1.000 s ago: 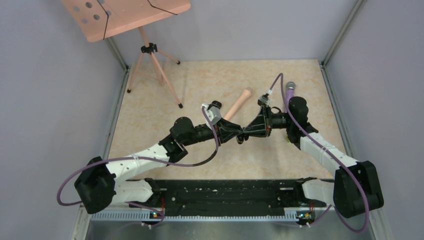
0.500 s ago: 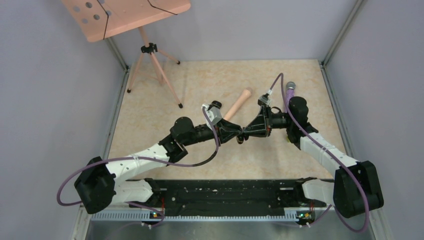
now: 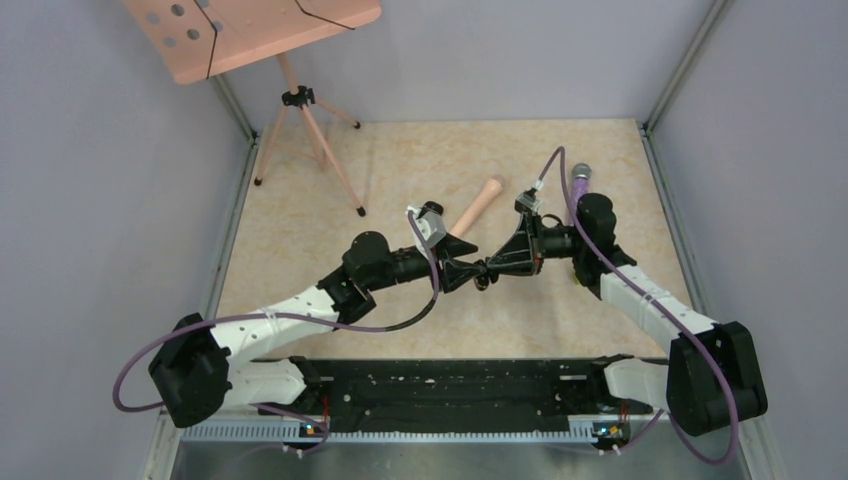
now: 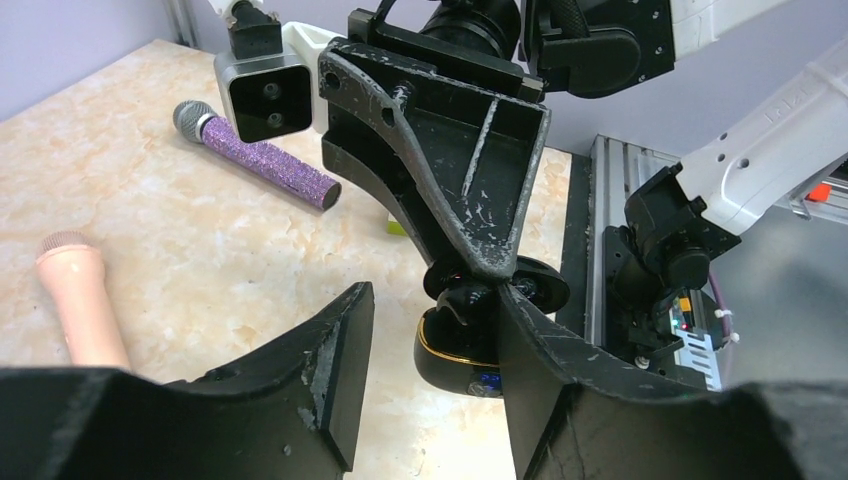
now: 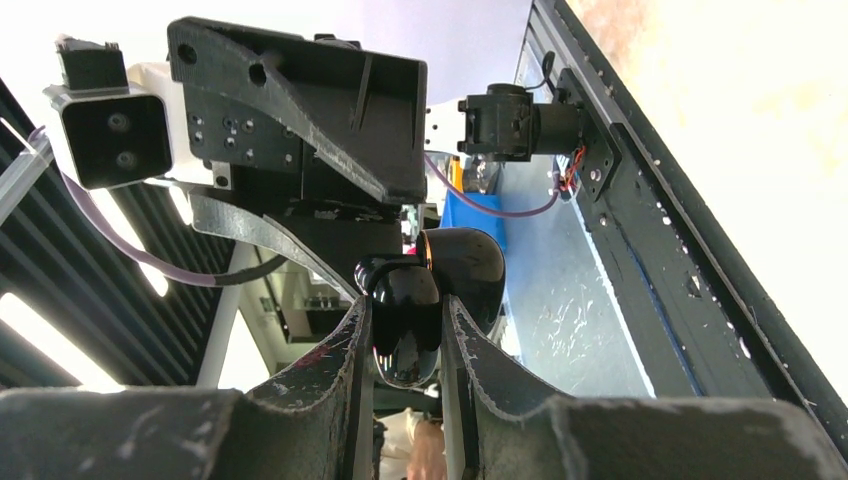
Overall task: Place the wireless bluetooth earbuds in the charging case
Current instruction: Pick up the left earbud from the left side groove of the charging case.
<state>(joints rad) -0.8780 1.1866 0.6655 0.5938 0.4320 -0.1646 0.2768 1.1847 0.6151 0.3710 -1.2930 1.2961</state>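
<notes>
The right wrist view shows the right gripper (image 5: 405, 308) clamped on the glossy black charging case (image 5: 404, 340), with the lid hinged open just beyond its fingertips. Only the left wrist view shows a blue spot low on the case. There the case sits between the parted fingers of the left gripper (image 4: 432, 305), close against one. Overhead, those fingers were pinched together a second ago.

Soft even light, right wrist view overexposed
</notes>
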